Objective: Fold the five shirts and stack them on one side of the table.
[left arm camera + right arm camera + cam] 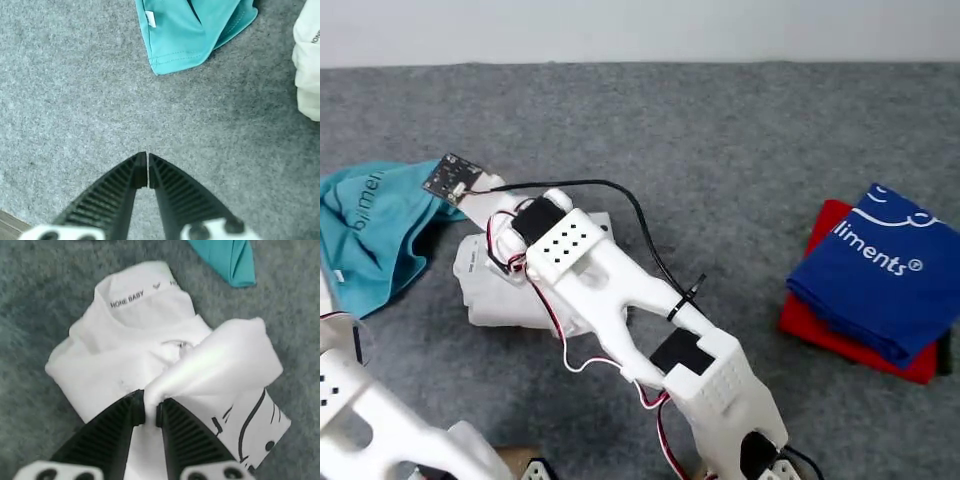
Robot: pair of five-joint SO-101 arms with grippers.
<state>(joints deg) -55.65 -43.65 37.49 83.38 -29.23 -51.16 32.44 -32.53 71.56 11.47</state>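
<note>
A white shirt (145, 347) lies bunched on the grey table; my right gripper (149, 412) is shut on a pinched fold of it. In the high view the white shirt (490, 290) sits left of centre under the right arm (580, 260). A teal shirt (375, 230) lies loosely spread at the left edge, and the teal shirt (192, 27) shows ahead of my left gripper (148, 170), which is shut on nothing above bare table. A folded blue shirt (880, 270) rests on a folded red shirt (820, 325) at the right side.
The grey felt table surface (720, 150) stretches open across the back and middle. The left arm's white body (370, 420) occupies the near left corner. A black cable (640, 225) runs along the right arm.
</note>
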